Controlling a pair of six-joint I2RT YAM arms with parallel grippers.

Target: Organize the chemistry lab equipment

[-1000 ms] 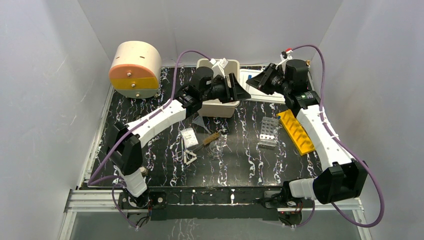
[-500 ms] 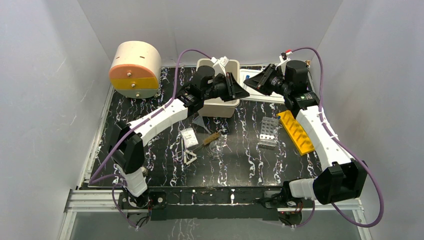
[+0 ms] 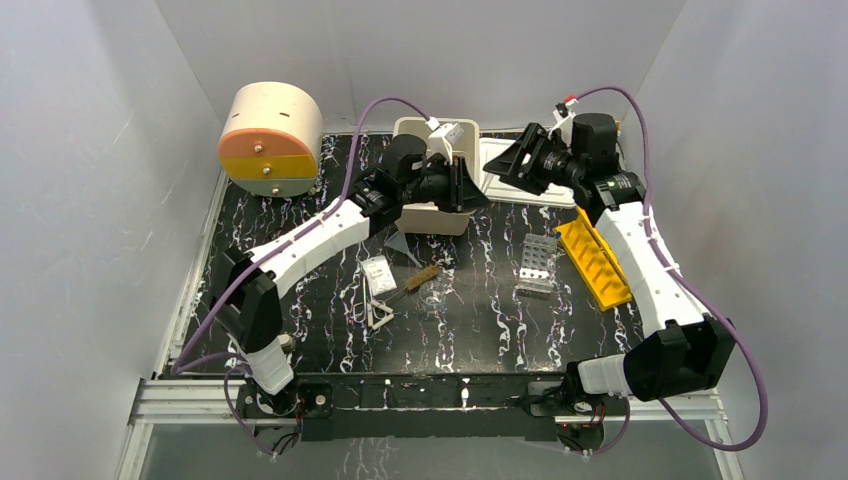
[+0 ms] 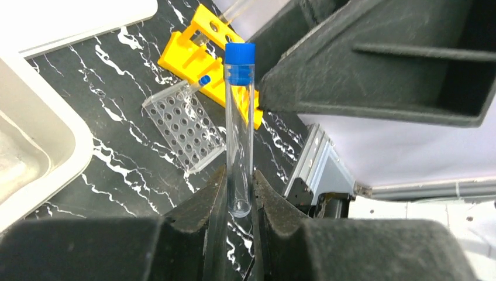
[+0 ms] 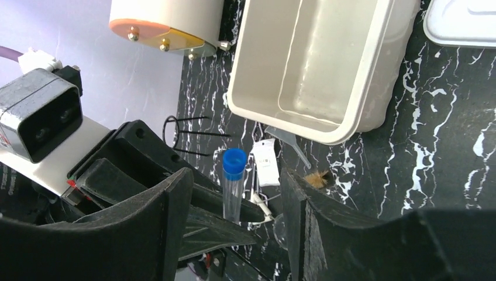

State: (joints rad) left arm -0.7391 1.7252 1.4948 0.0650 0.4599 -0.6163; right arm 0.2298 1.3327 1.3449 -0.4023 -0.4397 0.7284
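Left gripper (image 4: 238,186) pinched the blue-capped test tube (image 4: 240,117) by its bottom tip, right gripper (image 5: 234,202) open around it; tube might tilt and slip.

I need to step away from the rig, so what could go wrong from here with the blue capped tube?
The left gripper pinches the blue-capped tube only at its bottom end, so it could tilt or slip out. The right gripper is open with a finger on each side of the cap; pulling away sideways might knock the tube. The two grippers sit very close and could bump.
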